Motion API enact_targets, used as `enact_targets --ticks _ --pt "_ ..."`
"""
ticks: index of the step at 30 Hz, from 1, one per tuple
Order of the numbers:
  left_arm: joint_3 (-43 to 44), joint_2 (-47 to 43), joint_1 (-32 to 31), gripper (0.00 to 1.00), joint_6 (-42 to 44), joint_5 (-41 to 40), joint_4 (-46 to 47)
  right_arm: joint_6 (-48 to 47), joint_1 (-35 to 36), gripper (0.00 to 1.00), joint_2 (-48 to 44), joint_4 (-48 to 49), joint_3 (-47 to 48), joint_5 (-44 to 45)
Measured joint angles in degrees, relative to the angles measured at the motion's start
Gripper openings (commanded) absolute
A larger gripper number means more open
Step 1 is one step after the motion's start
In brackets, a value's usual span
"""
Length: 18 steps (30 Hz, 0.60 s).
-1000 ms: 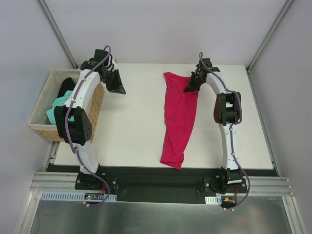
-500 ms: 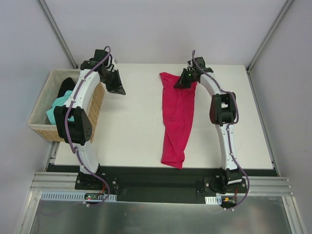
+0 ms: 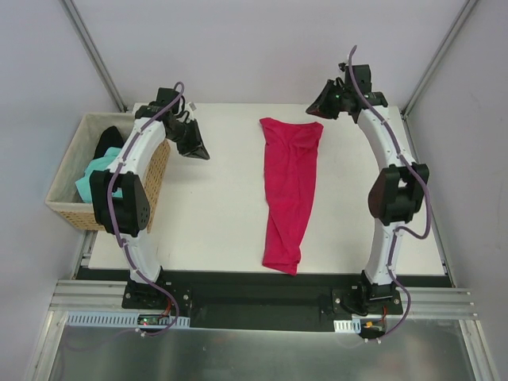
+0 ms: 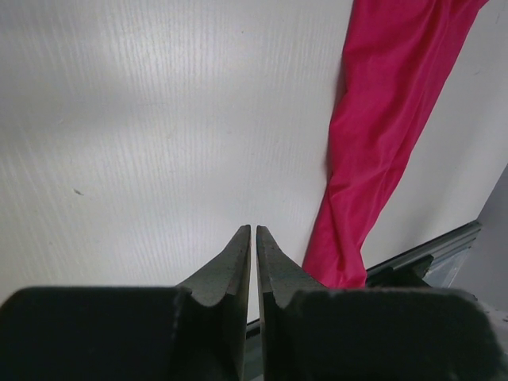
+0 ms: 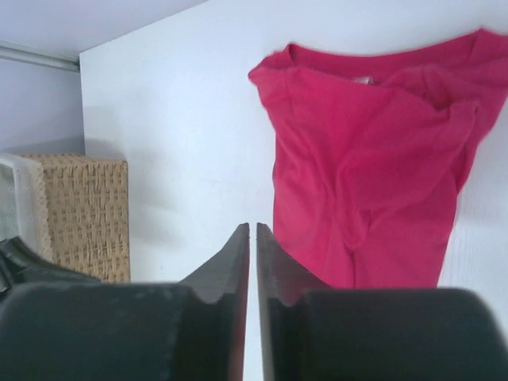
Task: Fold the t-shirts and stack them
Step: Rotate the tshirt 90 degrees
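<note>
The crimson t-shirt [image 3: 289,189] lies in a long folded strip down the middle of the white table [image 3: 214,214]. It also shows in the left wrist view [image 4: 381,135] and in the right wrist view [image 5: 373,159]. My left gripper [image 3: 198,149] is shut and empty at the far left, apart from the shirt. My right gripper [image 3: 317,109] is shut and empty, raised over the shirt's far right corner. The mint-green t-shirt [image 3: 94,176] and the black t-shirt [image 3: 107,140] lie in the wicker basket [image 3: 155,170].
The basket stands off the table's left edge and shows in the right wrist view [image 5: 79,210]. Grey walls and metal posts ring the table. A metal rail [image 3: 262,305] runs along the near edge.
My right gripper has let go of the shirt's far right corner and lifted up. The shirt's top edge is still rumpled. The left gripper shifted slightly.
</note>
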Motion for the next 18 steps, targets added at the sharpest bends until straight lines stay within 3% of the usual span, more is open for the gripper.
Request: enact_targets --ticks 7,14,18 --pt "-4.22 -0.02 -2.80 0.05 -0.13 1.60 4.20 -0.28 3.56 0.01 -8.46 -0.66 -14.71 3.89" --pt "-8.00 -0.28 -9.11 0.07 -0.92 2.14 7.85 -0.72 7.37 0.22 -8.46 -5.64 -24.02 6.01" --pt "-12.11 -2.08 -11.41 0.07 -2.27 2.01 9.73 -1.77 8.90 0.25 -8.46 -7.26 -25.07 7.50"
